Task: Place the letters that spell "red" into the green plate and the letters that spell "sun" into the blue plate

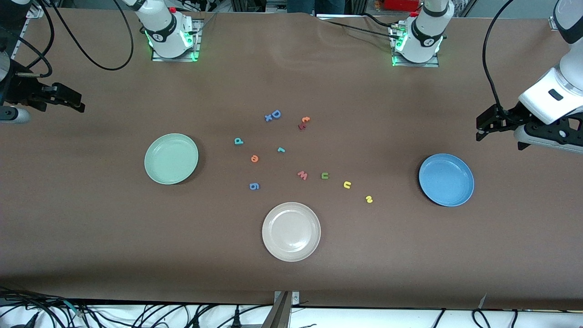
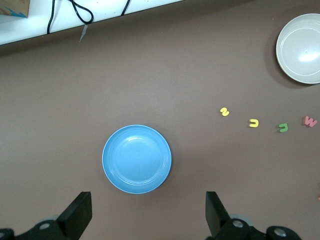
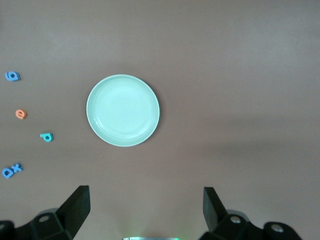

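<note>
The right gripper point(image 1: 68, 101) hangs high over the bare table at the right arm's end, its fingers spread wide and holding nothing; its wrist camera looks down on the green plate point(image 3: 123, 110), which is empty. Between the two coloured plates the foam letters lie scattered on the brown table point(image 1: 91, 237): the teal "d" point(image 1: 238, 141), the orange "e" point(image 1: 254, 158) and the teal "r" point(image 1: 281, 149) sit nearer the green plate point(image 1: 171, 158) than the blue one, with a blue "g" point(image 1: 254, 186) nearer the front camera and a larger blue "D" point(image 1: 276, 114) farther from it. A beige-white plate point(image 1: 291, 231), also empty, lies nearest the front camera. Then come a pink-red "w" point(image 1: 302, 175), the green "n" point(image 1: 324, 175), the yellow "u" point(image 1: 347, 184) and the yellow "s" point(image 1: 369, 199), strung out toward the blue plate point(image 1: 446, 179), which holds nothing either. The left gripper point(image 1: 487, 125) hovers over the table at the left arm's end, beside the blue plate, fingers likewise spread and empty. Judging by this, the task has not begun: all six letters remain to be picked and placed, three per plate.
</note>
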Controlling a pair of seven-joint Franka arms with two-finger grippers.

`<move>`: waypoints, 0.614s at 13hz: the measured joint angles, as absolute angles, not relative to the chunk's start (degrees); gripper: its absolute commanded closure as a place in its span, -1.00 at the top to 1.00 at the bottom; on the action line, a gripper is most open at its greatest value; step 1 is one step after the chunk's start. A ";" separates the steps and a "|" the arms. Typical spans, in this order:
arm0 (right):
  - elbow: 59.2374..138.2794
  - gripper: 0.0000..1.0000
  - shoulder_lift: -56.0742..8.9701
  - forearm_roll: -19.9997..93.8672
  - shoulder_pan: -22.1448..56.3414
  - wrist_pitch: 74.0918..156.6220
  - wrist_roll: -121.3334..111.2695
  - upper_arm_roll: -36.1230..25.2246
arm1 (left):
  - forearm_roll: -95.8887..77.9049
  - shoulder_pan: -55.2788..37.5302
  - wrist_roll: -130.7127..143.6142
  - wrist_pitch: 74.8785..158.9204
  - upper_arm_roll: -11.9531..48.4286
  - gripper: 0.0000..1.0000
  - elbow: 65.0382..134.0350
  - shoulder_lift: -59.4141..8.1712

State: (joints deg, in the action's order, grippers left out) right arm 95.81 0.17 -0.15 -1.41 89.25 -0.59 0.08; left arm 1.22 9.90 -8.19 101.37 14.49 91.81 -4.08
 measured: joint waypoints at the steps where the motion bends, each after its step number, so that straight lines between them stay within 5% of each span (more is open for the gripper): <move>1: 95.83 1.00 -0.29 -0.11 -1.32 88.23 -0.59 0.15 | 1.22 9.90 -8.19 101.37 14.47 1.00 91.98 -4.25; 8: 95.97 1.00 -7.26 2.31 7.85 84.49 -0.28 1.58 | 1.22 9.78 -8.38 101.35 14.51 1.00 94.00 -5.50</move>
